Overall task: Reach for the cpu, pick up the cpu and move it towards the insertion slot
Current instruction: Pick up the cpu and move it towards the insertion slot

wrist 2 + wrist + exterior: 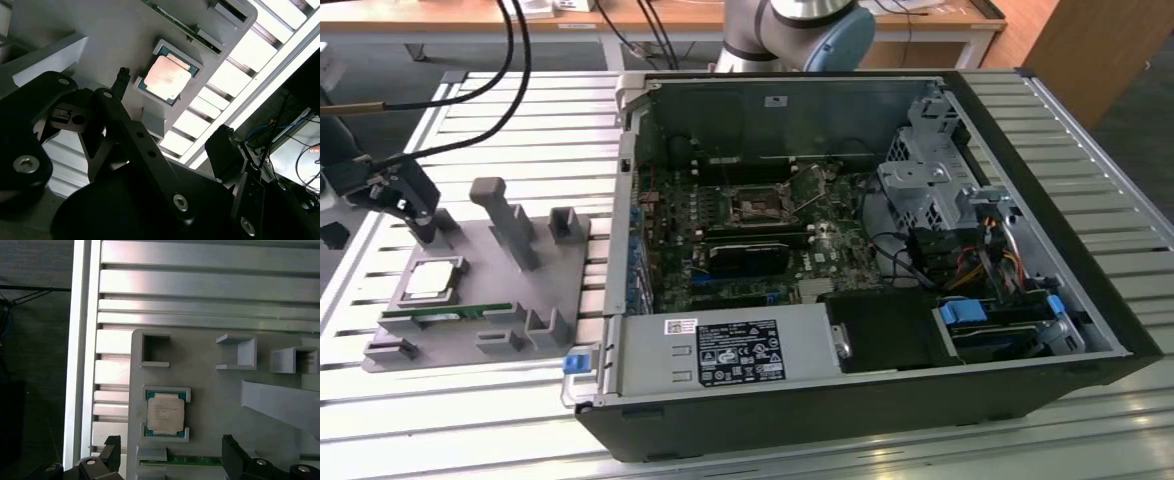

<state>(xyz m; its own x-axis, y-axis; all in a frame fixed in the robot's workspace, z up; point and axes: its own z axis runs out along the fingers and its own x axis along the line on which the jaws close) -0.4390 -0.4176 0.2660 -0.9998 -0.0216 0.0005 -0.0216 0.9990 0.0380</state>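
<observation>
The cpu (431,280) is a small flat square chip with a silvery-white metal top and a narrow green edge. It lies flat, top up, seated in a pale-rimmed square recess of a grey holder plate (507,295) at the exterior view's left. In both wrist views (165,413) (167,78) it sits square in that recess. The insertion slot (758,207) is a dark square socket with a shiny metal frame. It is set on the green board inside the open computer case (854,420), well apart from the cpu.

Robotics lab: slatted aluminium bench (454,420), opened computer case (854,420), grey parts fixture (520,290), robot arm (801,30), desks (680,15) behind.
</observation>
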